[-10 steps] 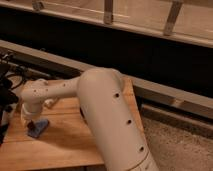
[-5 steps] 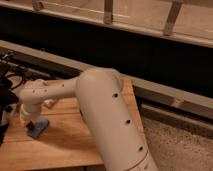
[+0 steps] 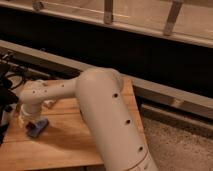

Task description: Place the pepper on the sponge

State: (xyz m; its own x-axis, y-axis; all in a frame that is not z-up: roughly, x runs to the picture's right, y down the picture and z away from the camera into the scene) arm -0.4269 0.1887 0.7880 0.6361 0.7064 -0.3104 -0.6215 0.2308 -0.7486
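The sponge [image 3: 39, 128] is a small light-blue pad lying on the wooden table [image 3: 75, 140], near its left side. A tiny red spot, the pepper [image 3: 31, 123], shows at the sponge's left end and seems to rest on it. My white arm [image 3: 100, 100] sweeps from the lower right across the table to the left. The gripper [image 3: 21, 118] hangs at the arm's end, just above and left of the sponge, close to the pepper. Whether it touches the pepper cannot be made out.
Dark equipment with cables [image 3: 6, 95] crowds the table's left edge. A small white object [image 3: 48, 104] lies behind the sponge, under the arm. A dark wall with a metal rail [image 3: 107, 15] runs behind the table. Speckled floor [image 3: 175, 145] lies to the right.
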